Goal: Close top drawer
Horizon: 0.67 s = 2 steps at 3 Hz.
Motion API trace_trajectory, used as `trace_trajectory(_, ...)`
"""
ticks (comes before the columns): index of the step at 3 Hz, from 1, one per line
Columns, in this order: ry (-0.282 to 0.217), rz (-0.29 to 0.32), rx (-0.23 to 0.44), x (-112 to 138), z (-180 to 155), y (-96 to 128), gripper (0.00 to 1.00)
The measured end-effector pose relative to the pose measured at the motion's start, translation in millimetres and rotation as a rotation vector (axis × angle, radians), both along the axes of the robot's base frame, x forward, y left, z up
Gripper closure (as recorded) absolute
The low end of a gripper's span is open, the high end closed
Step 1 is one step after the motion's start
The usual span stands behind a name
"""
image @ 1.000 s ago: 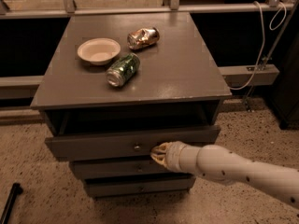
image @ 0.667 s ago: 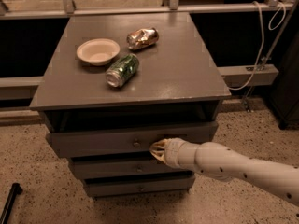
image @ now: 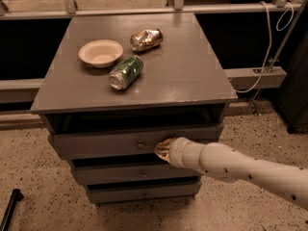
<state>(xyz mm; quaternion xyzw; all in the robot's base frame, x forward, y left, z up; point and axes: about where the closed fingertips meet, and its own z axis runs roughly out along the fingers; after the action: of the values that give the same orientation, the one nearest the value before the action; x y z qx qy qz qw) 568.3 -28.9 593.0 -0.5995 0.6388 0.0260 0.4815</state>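
Note:
The top drawer (image: pixel 96 144) is a wide grey drawer with a small round knob (image: pixel 140 144) at its centre. It stands pulled out a little from the grey cabinet (image: pixel 144 76), with a dark gap above its front. My gripper (image: pixel 161 149) comes in from the lower right on a white arm (image: pixel 240 170). Its tip rests against the drawer front, just right of the knob.
On the cabinet top lie a cream bowl (image: pixel 100 52), a green can (image: pixel 125 71) on its side and a crushed gold can (image: pixel 146 38). Two more knobbed drawers (image: pixel 139 177) sit below. A white cable (image: pixel 269 47) hangs at the right. A black rod (image: pixel 9 208) lies on the floor.
The gripper has moved forward with the drawer front, and the drawer has slid inward; the dark gap above it is narrower.

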Motion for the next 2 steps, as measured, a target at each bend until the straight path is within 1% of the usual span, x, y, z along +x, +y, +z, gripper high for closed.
trace_trajectory(1,-0.010,0.003,-0.001,0.2,1.3,0.1,1.00)
trace_trajectory(2,-0.019,0.025,0.012,0.0,5.5,0.8,1.00)
